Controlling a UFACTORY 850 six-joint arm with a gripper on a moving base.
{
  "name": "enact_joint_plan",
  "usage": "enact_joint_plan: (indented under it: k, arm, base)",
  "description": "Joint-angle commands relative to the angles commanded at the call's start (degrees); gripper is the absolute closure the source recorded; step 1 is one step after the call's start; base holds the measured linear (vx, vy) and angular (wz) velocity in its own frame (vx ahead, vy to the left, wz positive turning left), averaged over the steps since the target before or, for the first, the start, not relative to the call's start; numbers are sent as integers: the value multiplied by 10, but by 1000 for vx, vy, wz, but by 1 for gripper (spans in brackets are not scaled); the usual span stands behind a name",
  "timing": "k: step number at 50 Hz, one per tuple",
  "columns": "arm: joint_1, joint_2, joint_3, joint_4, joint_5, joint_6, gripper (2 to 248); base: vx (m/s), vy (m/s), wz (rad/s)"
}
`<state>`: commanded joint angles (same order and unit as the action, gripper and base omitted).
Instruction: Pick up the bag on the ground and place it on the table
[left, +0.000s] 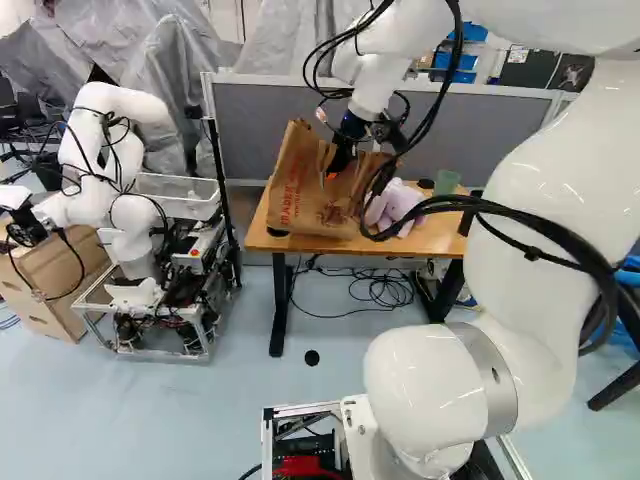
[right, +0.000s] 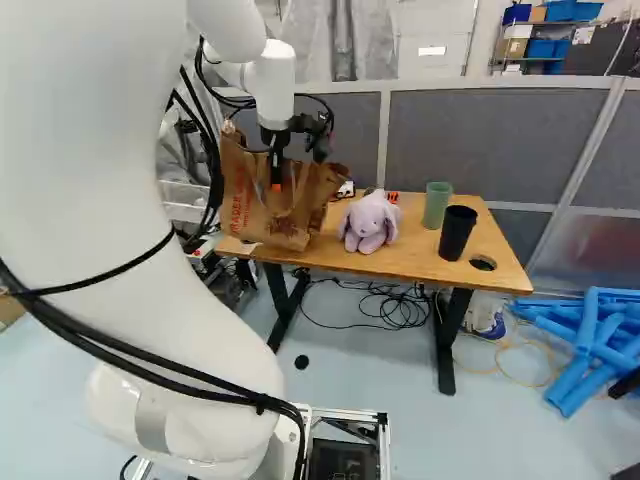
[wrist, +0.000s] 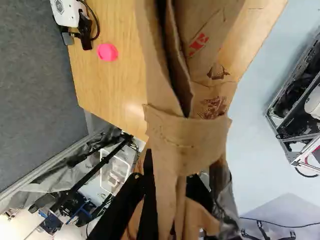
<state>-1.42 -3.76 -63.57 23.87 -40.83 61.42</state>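
"Call it from the front!"

"A thick white jointed arm (right: 190, 340) rises this side of the table, a small black round disc (right: 301, 362) on the floor before it. Then the table itself: tan wooden top, black legs (right: 430, 264)!"

"Where's the bag?"

"Crumpled brown paper bag with red print (right: 258, 208), at the table's left end, overlapping its front edge! Whether the base rests on the wood, I can't tell."

"And the black two-fingered gripper with orange pads (right: 276, 184)?"

"Clamped on the bag over the table, paper pinched between its fingers!"

"Further along?"

"Lilac plush rabbit (right: 369, 222) on the table, black tumbler (right: 457, 233) toward its right end, green tumbler (right: 437, 204) farther back, grey panelled divider (right: 480, 143) behind the table!"
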Motion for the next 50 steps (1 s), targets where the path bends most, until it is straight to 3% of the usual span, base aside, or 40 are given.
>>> enact_joint_plan:
  k: [16,34,50]
  arm:
    - [0,-3,-3,0,0,0,229]
    - [0,-6,-6,0,0,0,229]
    - [1,-61,-45,0,0,0,229]
  base:
    - [130,5,-11]
    - [9,0,-2]
    - [0,0,0]
